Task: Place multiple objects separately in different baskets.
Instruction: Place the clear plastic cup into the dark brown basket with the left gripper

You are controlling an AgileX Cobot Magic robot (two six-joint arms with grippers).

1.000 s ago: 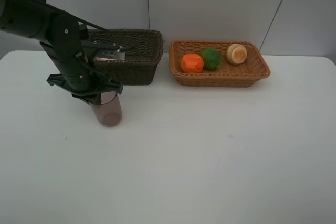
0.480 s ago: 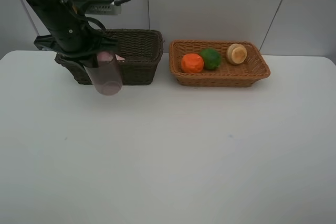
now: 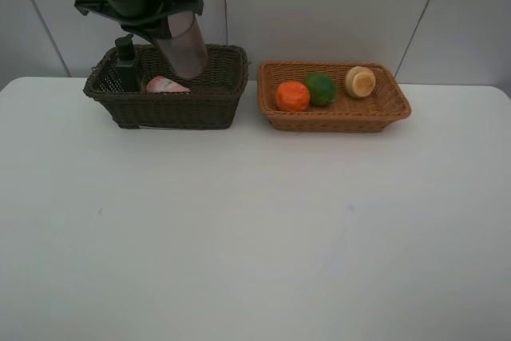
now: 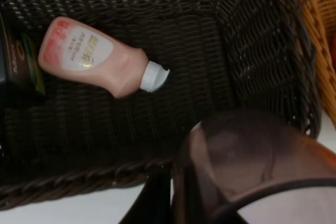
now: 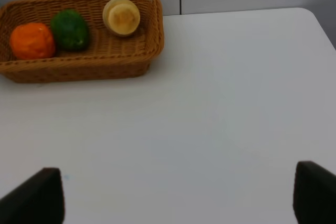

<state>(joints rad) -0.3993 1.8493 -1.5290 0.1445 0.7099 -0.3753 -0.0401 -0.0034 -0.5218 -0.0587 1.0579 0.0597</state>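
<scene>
My left gripper (image 3: 169, 21) is shut on the translucent mauve cup (image 3: 188, 47), holding it tilted in the air over the dark brown basket (image 3: 176, 109). The left wrist view has the cup (image 4: 252, 166) above that basket's right end (image 4: 262, 51). Inside lie the pink squeeze bottle (image 3: 166, 85) (image 4: 94, 59) on its side and the dark green bottle (image 3: 126, 65) (image 4: 16, 61) at the left end. The tan basket (image 3: 335, 121) (image 5: 79, 69) holds the orange (image 3: 292, 96) (image 5: 32, 40), lime (image 3: 321, 89) (image 5: 69, 29) and peach-coloured fruit (image 3: 360, 81) (image 5: 121, 17). My right gripper (image 5: 178, 198) stands open over bare table, empty.
The two baskets sit side by side at the back of the white table (image 3: 255, 229), close to the grey wall panels. The tan basket's rim (image 4: 315, 35) shows right beside the dark one in the left wrist view.
The left arm has lifted the mauve cup off the table in front of the dark basket and carried it up and back, so it now hangs over that basket.
</scene>
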